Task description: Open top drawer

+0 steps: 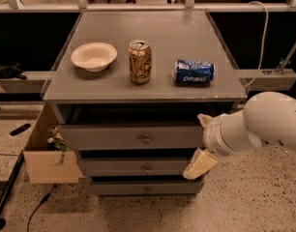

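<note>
The top drawer (114, 137) is the widest grey front under the cabinet top, with a small round metal knob (146, 139) at its centre. Its front stands a little further out than the two narrower drawers below, and there is a dark gap above it. My gripper (201, 141) is at the right end of the top drawer's front, to the right of the knob. Its cream fingers (199, 164) are spread apart, one above the other, and hold nothing. The white arm (264, 122) comes in from the right.
On the grey cabinet top (186, 37) are a white bowl (94, 56), an upright gold can (140, 62) and a blue Pepsi can (194, 72) on its side. A cardboard box (44, 158) stands at the cabinet's left side. A dark cable (7, 190) lies on the speckled floor.
</note>
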You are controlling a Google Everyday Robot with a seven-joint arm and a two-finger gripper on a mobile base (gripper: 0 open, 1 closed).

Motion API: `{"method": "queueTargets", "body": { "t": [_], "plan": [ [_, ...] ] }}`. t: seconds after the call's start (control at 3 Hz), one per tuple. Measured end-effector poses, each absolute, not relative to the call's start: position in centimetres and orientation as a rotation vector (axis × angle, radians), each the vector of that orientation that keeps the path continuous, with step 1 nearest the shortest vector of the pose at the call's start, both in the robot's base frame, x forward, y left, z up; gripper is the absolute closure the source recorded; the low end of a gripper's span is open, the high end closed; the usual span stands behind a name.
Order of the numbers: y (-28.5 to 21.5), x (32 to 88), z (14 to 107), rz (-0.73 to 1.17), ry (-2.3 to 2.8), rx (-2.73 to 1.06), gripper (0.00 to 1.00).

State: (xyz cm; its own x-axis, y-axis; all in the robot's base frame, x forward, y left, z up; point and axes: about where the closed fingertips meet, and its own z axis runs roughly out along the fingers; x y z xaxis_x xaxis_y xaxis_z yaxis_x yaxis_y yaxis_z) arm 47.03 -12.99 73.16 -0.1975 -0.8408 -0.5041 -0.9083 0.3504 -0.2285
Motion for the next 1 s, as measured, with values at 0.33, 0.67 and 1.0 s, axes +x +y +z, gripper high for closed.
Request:
{"method": "queueTargets", "body": {
  "t": [0.33,0.67,1.0],
  "plan": [
    [-11.9,49.9,72.0,0.110,2.068,-1.546,0.00],
    [-12.5,55.6,69.1,0.020,2.090,-1.539,0.00],
    [-12.8,55.3,68.8,0.016,2.099,-1.539,0.00]
  ]
}}
